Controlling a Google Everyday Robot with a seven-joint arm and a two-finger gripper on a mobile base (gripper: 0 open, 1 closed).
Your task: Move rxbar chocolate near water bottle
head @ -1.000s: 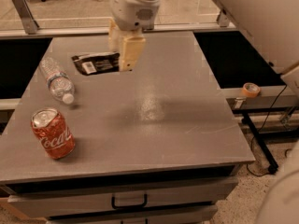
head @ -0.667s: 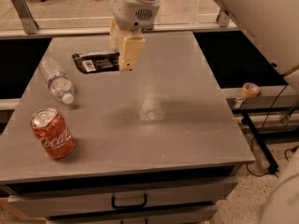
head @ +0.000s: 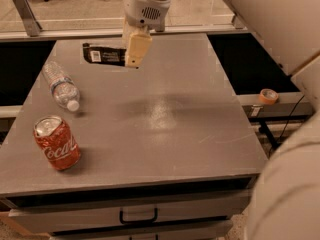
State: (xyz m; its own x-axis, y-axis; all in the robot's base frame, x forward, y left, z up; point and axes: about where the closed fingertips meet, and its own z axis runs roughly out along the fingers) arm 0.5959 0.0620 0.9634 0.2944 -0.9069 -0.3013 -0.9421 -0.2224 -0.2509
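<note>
Above the far left part of the grey desk [head: 200, 134], the rxbar chocolate [head: 102, 55] was held in the air, its long side running roughly along the back edge and its white label patch towards its left end. Over the bar's right end hung the claw [head: 133, 59], cream-coloured and pointing downward from the white arm that reached in from above. The claw hid that end of the wrapper. It was clenched on the bar.

Nearer the camera and to the left of the bar, the water bottle [head: 61, 85] lay on its side, with its white cap pointing towards the front of the desk and slightly right. The bar and the bottle were apart. Further forward, near the front left corner, stood a red Coca-Cola can [head: 56, 143], upright and close to the bottle's cap end but not touching it.

Beyond the right edge of the desk, a roll of orange tape [head: 268, 95] sat on a lower ledge. Below the desk's front edge was a drawer with a dark handle [head: 138, 217].
</note>
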